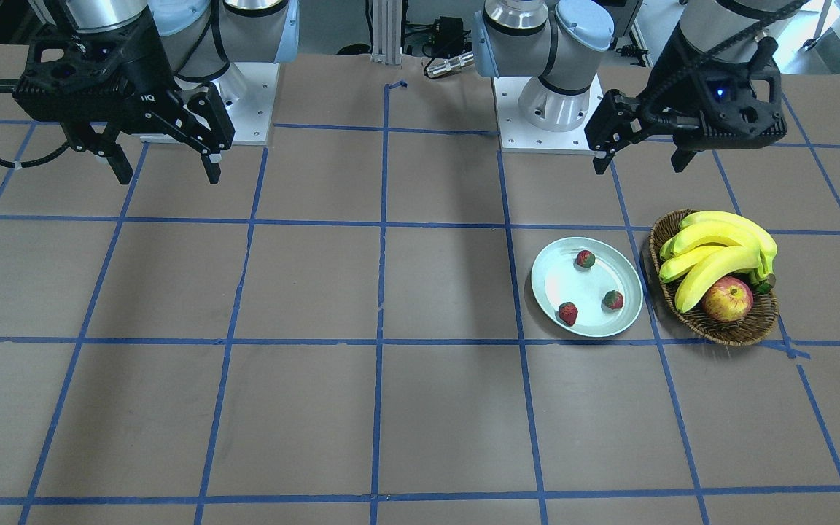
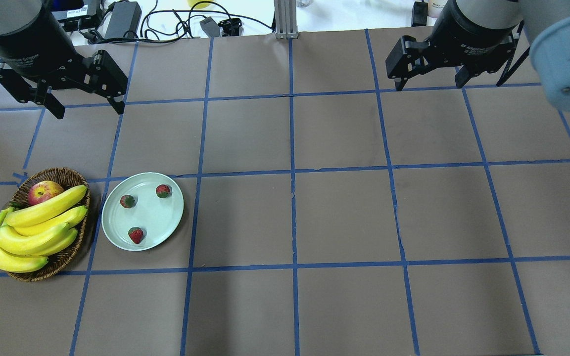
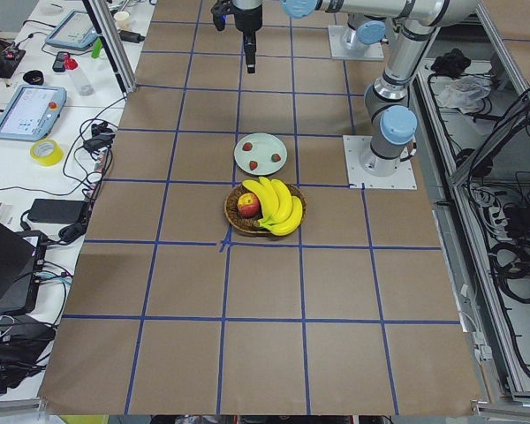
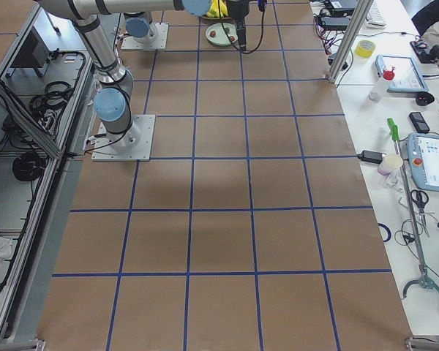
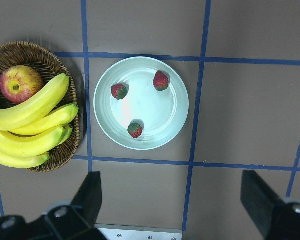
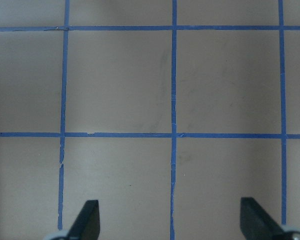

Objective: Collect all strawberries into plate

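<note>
**Plate and contents.** The plate [image 2: 154,220], pale green and glossy, lies flat on the table [image 2: 339,212]. All three strawberries [image 2: 127,201] rest inside its rim. They are spaced apart from one another, none touching the rim, and one sits nearer the plate's edge than the other two.

**Just beside the plate.** A wicker basket [image 2: 62,173] stands to the plate's left in the overhead view. It is close to the plate but does not touch it. A strip of blue tape [image 2: 102,207] runs along the table between the two rims. The basket holds a bunch of bananas [image 2: 32,232], which overhangs the rim on the side away from the plate. An apple [image 2: 43,192] is tucked against the bananas.

**Above the plate.** The left gripper [image 2: 89,110] hangs raised over the table, off to one side of the plate. Its jaws are spread wide with nothing between them. Its wrist camera looks straight down on the plate and basket, both unobstructed.

**Well apart from the plate.** The right gripper [image 2: 429,86] hangs over the far half of the table. Its jaws are likewise spread wide. Only brown surface and tape lines lie beneath it.

**Farthest from the plate.** Cables [image 2: 166,20] and a power adapter [image 2: 122,20] lie past the table edge.
</note>
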Motion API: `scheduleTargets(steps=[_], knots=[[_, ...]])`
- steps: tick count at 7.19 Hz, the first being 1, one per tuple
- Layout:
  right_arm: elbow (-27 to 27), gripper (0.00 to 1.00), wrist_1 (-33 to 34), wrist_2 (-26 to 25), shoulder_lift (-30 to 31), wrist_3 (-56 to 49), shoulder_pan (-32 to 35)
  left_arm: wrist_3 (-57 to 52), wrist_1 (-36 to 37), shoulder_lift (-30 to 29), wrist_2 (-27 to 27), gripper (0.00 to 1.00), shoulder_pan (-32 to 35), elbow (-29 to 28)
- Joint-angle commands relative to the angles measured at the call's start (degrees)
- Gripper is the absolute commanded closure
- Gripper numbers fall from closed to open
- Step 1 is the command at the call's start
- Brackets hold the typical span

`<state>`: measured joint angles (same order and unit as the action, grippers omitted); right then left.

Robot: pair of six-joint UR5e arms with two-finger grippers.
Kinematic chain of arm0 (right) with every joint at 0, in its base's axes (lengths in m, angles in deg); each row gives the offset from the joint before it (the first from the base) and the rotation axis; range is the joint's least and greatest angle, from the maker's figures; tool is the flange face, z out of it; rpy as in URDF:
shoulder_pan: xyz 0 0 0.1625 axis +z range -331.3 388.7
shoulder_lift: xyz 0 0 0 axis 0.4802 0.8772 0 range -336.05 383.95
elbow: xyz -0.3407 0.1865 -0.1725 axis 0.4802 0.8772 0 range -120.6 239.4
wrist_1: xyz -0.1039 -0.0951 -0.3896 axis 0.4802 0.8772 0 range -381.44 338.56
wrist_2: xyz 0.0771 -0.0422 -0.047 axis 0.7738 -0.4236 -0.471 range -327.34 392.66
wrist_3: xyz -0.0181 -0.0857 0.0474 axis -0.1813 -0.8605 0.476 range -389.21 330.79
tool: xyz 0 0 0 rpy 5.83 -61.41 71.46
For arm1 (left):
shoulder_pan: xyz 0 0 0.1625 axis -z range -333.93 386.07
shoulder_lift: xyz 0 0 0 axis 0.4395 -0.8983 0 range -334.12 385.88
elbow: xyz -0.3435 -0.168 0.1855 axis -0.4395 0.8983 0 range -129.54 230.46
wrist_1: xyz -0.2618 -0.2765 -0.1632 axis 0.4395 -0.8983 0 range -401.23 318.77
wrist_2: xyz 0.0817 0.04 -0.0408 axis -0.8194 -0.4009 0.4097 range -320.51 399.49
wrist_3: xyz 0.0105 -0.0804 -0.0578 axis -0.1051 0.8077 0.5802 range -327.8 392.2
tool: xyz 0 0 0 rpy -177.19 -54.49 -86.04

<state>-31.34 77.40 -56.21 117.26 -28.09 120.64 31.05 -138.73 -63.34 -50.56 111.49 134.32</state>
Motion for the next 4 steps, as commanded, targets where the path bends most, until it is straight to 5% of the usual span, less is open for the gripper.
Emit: scheduleTargets(steps=[1,4], knots=[[0.21,0.00,-0.05,0.18,0.02,0.02,-0.09,-0.07,1.96,0.36,3.13,0.00,0.63,0.43],[0.04,0.00,0.03,0.10,0.02,0.02,-0.09,0.28,2.05,0.54,2.26,0.00,1.76,0.60]])
